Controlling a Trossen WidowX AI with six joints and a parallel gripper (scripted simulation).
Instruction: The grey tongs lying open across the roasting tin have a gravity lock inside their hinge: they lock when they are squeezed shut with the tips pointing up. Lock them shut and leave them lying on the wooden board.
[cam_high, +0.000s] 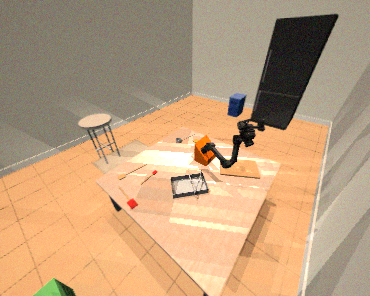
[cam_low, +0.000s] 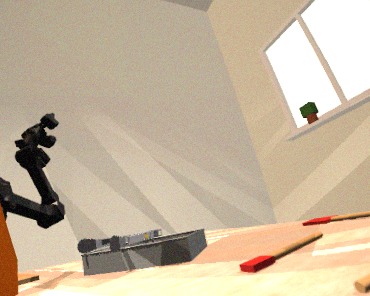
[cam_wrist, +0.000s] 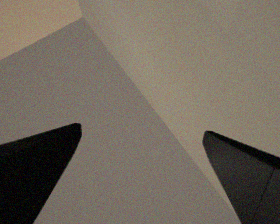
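The grey tongs (cam_high: 201, 183) (cam_low: 142, 237) lie open across the roasting tin (cam_high: 173, 188) (cam_low: 100, 263), with their arms spread over its rim. The wooden board (cam_high: 240, 169) (cam_low: 28, 278) lies on the table behind the tin in the top view, near the arm. My gripper (cam_high: 263, 125) (cam_low: 53, 131) (cam_wrist: 142, 133) is open and empty, raised high above the board side of the table, well away from the tongs. The wrist view shows only walls and a patch of ceiling beyond the two wide-apart fingertips; neither tongs nor board is in it.
An orange block (cam_high: 202, 152) (cam_low: 7, 255) forms the arm's base, between tin and board. Red-headed tools with wooden handles (cam_high: 132, 203) (cam_low: 257, 263) and a thin stick (cam_high: 134, 171) lie toward the table's left side. A small grey object (cam_high: 179, 140) lies at the far edge.
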